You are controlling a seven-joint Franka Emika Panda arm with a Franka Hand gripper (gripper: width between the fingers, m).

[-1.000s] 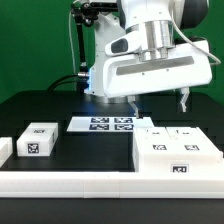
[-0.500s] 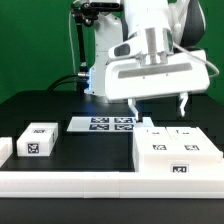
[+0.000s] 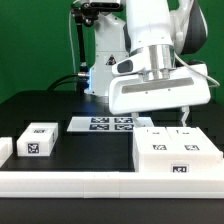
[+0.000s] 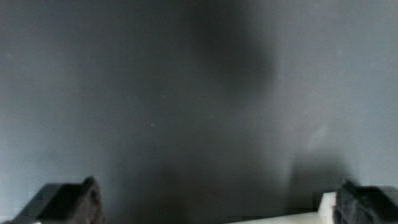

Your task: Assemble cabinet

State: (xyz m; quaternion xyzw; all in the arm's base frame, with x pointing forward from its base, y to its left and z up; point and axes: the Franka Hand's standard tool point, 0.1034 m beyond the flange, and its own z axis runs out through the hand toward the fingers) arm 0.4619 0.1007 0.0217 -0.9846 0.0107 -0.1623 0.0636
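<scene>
The cabinet [image 3: 178,155] is the big white boxy body at the front on the exterior view's right, with black-and-white tags on its top face. My gripper [image 3: 161,118] hangs just behind its back edge, open and empty, with the fingers spread wide. One finger [image 3: 184,114] shows clearly beyond the cabinet's far side. In the blurred wrist view the two fingertips [image 4: 68,200] stand far apart over the dark table, and a pale edge [image 4: 317,210] shows beside one of them. The gripper [image 4: 217,205] holds nothing.
A small white block with tags lies on the exterior view's left, with another white piece [image 3: 5,150] at the far left edge. The marker board [image 3: 103,124] lies flat behind them. A low white wall [image 3: 70,184] runs along the front.
The gripper has come down, closer to the cabinet's back edge. The parts on the table have not moved.
</scene>
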